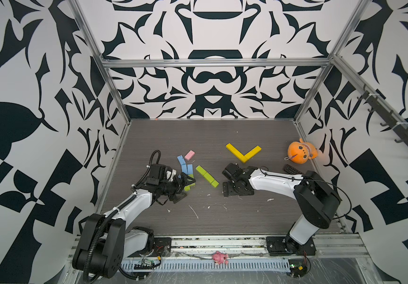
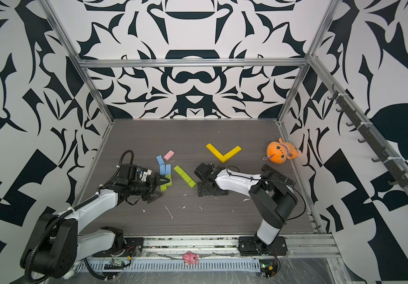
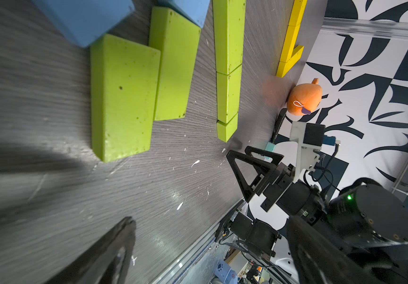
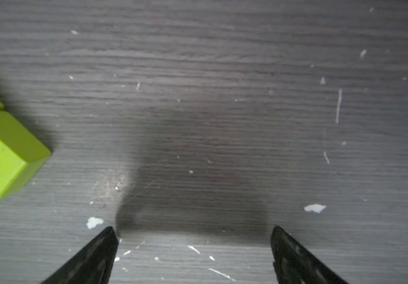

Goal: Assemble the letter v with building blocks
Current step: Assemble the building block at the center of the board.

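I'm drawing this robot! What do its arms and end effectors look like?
The left arm and right arm are white with chunky black joints. The left end effector and right end effector have black triangular fingers. A ribbed black hose follows the left arm, a thin black cable the right.
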You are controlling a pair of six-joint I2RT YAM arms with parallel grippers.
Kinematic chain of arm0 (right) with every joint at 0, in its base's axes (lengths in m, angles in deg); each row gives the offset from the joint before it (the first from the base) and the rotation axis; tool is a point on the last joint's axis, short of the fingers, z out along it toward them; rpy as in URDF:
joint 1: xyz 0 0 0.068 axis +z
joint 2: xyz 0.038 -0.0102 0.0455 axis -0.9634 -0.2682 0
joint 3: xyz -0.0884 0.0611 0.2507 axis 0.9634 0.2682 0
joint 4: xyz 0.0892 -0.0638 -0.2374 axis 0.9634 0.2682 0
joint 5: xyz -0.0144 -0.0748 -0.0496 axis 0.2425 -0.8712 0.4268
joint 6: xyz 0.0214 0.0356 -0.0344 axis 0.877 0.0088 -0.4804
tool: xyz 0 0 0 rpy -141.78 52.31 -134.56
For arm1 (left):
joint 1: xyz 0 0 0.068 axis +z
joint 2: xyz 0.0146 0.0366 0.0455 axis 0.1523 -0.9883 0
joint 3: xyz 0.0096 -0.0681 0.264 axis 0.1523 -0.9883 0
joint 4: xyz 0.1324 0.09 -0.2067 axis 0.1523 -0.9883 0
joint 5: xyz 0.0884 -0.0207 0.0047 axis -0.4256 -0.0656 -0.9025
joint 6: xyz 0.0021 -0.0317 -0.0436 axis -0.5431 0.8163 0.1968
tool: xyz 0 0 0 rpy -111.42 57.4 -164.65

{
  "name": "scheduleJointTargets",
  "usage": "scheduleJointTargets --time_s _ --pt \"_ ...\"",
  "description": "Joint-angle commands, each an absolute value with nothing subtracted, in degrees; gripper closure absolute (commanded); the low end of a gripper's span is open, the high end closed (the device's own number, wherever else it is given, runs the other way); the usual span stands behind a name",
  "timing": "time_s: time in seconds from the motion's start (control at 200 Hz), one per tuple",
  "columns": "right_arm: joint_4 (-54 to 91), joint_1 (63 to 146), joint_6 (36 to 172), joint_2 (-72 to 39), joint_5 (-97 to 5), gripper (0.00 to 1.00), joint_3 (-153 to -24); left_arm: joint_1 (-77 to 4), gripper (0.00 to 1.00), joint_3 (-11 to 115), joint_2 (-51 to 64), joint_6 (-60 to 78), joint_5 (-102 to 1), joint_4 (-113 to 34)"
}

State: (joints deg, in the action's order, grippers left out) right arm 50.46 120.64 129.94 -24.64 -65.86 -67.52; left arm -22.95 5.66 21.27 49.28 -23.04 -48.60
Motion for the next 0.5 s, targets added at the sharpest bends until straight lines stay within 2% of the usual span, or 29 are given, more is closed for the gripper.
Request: scheduleJointTargets --time_s 0.0,0.31,0.495 --pt "48.2 122.3 136.1 -24.1 -67.9 0.01 -67.7 -22.7 0.01 5.0 21.1 49.6 -22.4 -47.9" --pt "47.1 125.2 143.8 -27.9 -68.4 0.01 -69.0 -22.7 0.01 5.2 20.6 49.2 -22.2 -48.3" --pt "49.5 126.6 146.3 -31.6 -72.1 0.01 -72.5 -22.7 0.01 4.9 20.7 48.8 -22.2 -48.4"
